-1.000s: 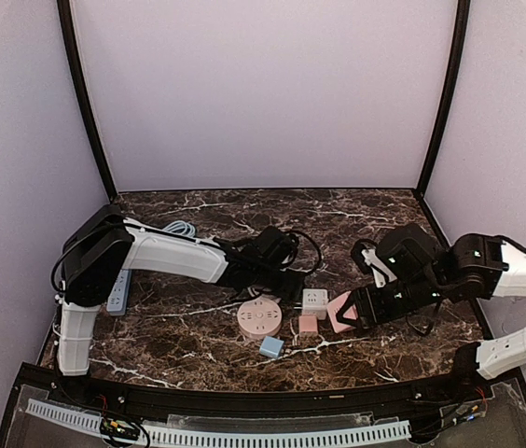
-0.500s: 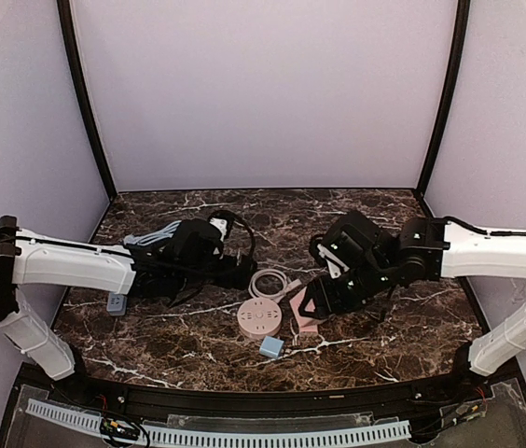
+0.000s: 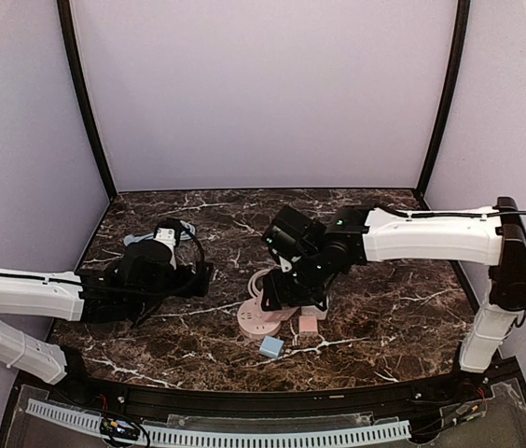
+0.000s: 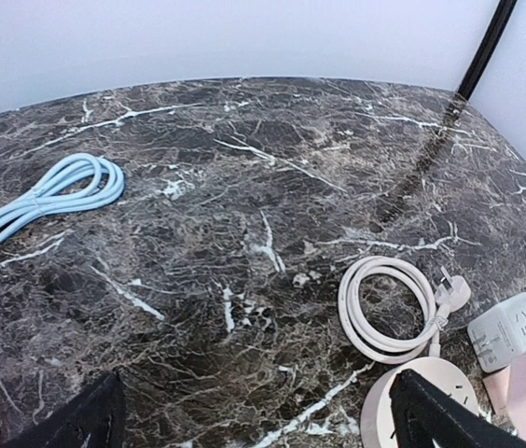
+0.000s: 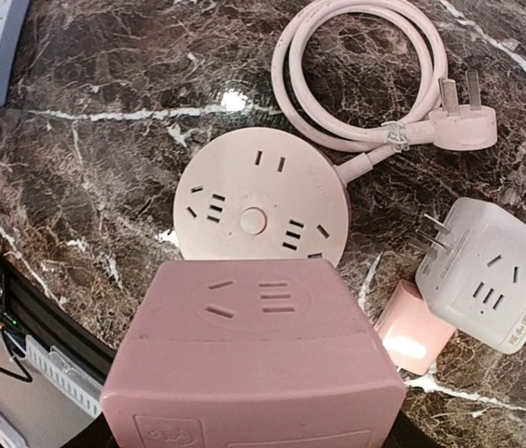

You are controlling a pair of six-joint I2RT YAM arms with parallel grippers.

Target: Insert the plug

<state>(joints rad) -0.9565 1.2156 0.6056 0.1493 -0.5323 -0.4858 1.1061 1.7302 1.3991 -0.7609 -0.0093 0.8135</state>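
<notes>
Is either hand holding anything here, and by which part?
The right hand holds the pink cube socket at its camera-side end; the contact itself is hidden. The left hand is open, holding nothing.

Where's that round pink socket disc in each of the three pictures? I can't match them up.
Top external: the round pink socket lies at the lower centre, partly under the right arm.
Left wrist: bottom right corner, cut off by the edge.
Right wrist: centre, just above the held pink block.
Shared landmark: the coiled cable right beside the disc in every view.
</notes>
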